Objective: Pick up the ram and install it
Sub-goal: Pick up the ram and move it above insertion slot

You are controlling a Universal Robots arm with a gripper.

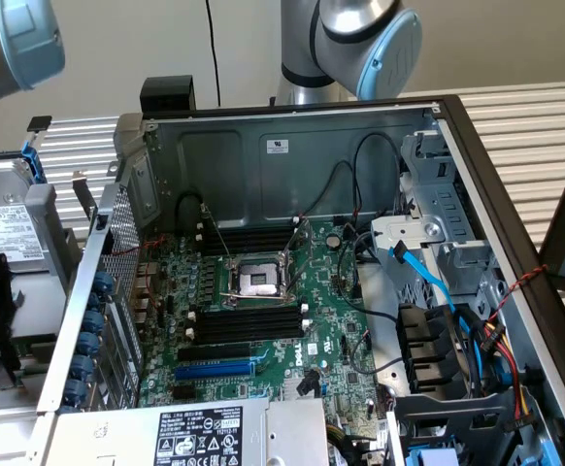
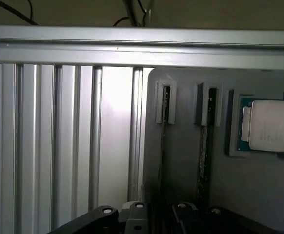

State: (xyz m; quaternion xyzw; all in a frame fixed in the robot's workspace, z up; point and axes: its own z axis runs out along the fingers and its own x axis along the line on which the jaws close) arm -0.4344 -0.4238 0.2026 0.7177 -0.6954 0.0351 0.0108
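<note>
A grey holder tray (image 2: 181, 146) is seen beneath the end effector (image 2: 147, 217), laid on a ribbed aluminium table (image 2: 59, 136). A silver-lidded processor (image 2: 273, 126) is seated in the tray, to one side. Well apart from the end effector, an open computer case (image 1: 224, 165) is shown, with a green motherboard (image 1: 331, 320), black memory slots (image 1: 249, 325) and a blue expansion slot (image 1: 215, 369) inside.

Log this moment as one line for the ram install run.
phase: before pickup | end effector: open, empty | ram: in gray holder | memory slots: empty
</note>
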